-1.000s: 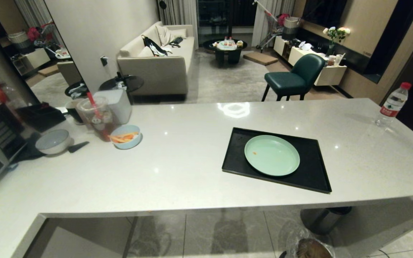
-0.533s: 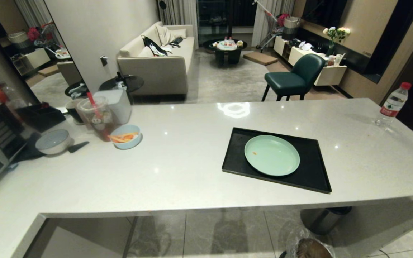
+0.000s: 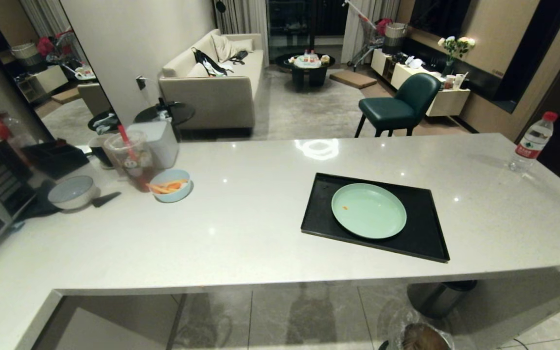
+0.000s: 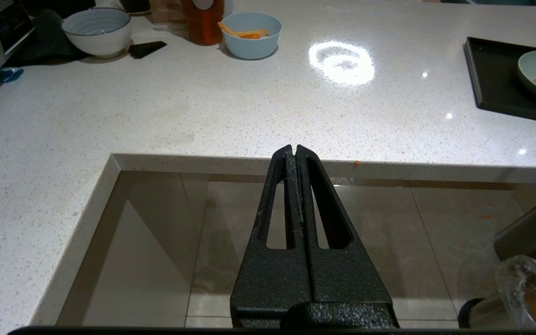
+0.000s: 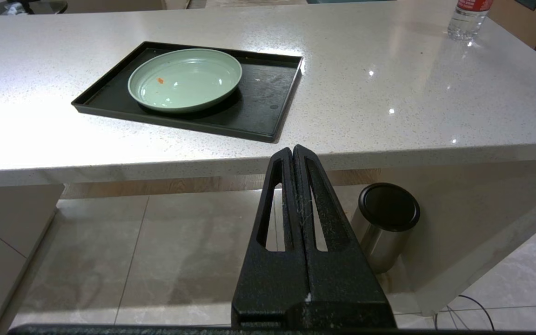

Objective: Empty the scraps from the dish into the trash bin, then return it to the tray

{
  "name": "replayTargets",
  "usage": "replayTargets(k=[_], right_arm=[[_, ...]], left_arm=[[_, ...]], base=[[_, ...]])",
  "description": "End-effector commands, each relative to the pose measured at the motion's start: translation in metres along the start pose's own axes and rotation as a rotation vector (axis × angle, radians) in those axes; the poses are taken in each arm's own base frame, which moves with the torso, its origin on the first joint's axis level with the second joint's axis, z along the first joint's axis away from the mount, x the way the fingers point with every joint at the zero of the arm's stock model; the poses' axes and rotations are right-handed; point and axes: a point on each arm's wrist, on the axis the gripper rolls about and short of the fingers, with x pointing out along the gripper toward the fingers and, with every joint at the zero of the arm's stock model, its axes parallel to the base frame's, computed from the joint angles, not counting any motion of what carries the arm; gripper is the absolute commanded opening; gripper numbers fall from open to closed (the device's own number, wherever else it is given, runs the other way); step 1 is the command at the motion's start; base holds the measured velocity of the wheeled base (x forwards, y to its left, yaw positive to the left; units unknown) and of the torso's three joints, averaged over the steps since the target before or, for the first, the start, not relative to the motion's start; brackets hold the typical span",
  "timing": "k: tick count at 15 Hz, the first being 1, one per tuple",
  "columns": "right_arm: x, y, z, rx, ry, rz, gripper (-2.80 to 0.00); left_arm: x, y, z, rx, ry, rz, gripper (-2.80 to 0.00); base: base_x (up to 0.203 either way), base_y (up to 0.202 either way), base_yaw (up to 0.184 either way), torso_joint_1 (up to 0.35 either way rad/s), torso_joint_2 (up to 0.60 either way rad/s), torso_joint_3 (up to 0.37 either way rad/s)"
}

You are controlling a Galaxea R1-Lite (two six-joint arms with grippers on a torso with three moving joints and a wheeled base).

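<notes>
The pale mint-green dish (image 3: 370,211) lies flat on the black tray (image 3: 426,233) on the white counter, right of centre. Only a tiny orange speck of the scraps (image 3: 344,207) shows on it. The trash bin (image 3: 421,338) with its crinkly clear bag stands on the floor below the counter's front edge. Neither arm reaches into the head view. My left gripper (image 4: 292,148) is shut and empty, held low before the counter's edge. My right gripper (image 5: 292,148) is also shut and empty, below the edge, short of the tray (image 5: 268,102) and dish (image 5: 189,77).
A steel bin with a black top (image 5: 384,223) stands under the counter, beside the bagged one. At the counter's left are a light-blue bowl of carrot sticks (image 3: 170,185), an iced drink cup (image 3: 131,160) and a striped bowl (image 3: 72,192). A water bottle (image 3: 532,141) stands far right.
</notes>
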Motion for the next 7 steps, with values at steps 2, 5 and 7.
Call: replayTargets(k=[2, 5, 7], right_arm=[[0.0001, 0.0, 0.0001, 0.001, 0.001, -0.002, -2.8], [0.0001, 0.0, 0.0001, 0.015, 0.001, 0.001, -2.8], [0.0001, 0.0, 0.0002, 0.012, 0.0, 0.001, -2.8]], left_arm=[[0.0001, 0.0, 0.0001, -0.001, 0.0, 0.0, -2.8], [0.0001, 0.0, 0.0001, -0.001, 0.0, 0.001, -2.8], [0.0001, 0.0, 0.0001, -0.001, 0.0, 0.001, -2.8]], base=[[0.0, 0.0, 0.0, 0.0, 0.0, 0.0], [0.0, 0.0, 0.0, 0.0, 0.0, 0.0], [0.0, 0.0, 0.0, 0.0, 0.0, 0.0]])
